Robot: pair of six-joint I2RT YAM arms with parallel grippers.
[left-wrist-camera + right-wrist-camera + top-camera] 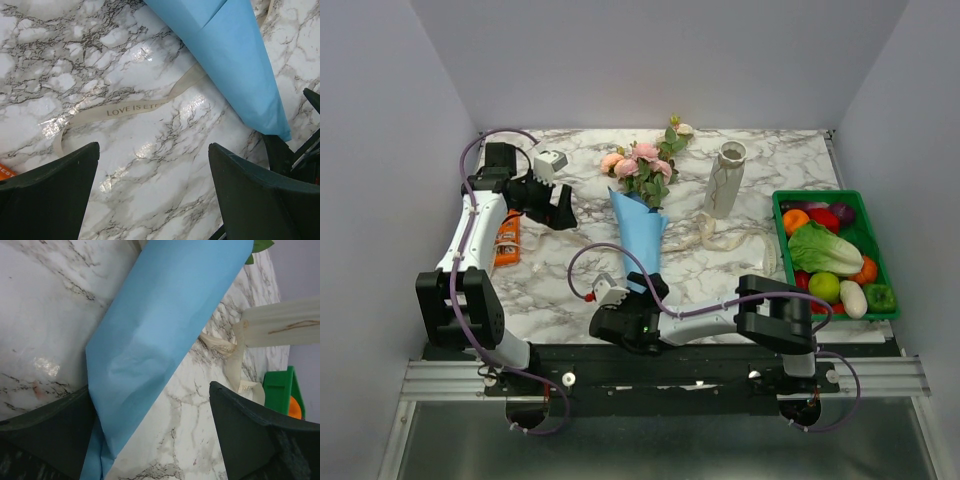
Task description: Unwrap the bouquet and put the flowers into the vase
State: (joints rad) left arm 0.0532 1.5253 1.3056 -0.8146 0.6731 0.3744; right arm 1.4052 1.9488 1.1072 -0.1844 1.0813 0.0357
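Your right gripper (645,287) sits wide open at the narrow tip of the bouquet (640,215), a cone of blue paper holding pink, peach and cream artificial roses. It lies flat on the marble tabletop (570,270) with its blooms pointing away from you. One finger looks to be touching the paper, but nothing is gripped. Your left gripper (560,208) is also spread and empty, and hovers to the cone's left above a stretch of the loose beige printed ribbon (132,109). If you pinch only the tip, you'll likely drag the whole bundle or crumple the paper rather than free the stems, so the other gripper probably has to pin the wrap. Watch the tall, slim off-white ceramic vase (724,182) standing upright just right of the bouquet: ribbon coils near its foot, and a snagged loop or a swinging stem could topple it. The ribbon also seems to run under the paper's edge, so pulling the wrap may tug it along.
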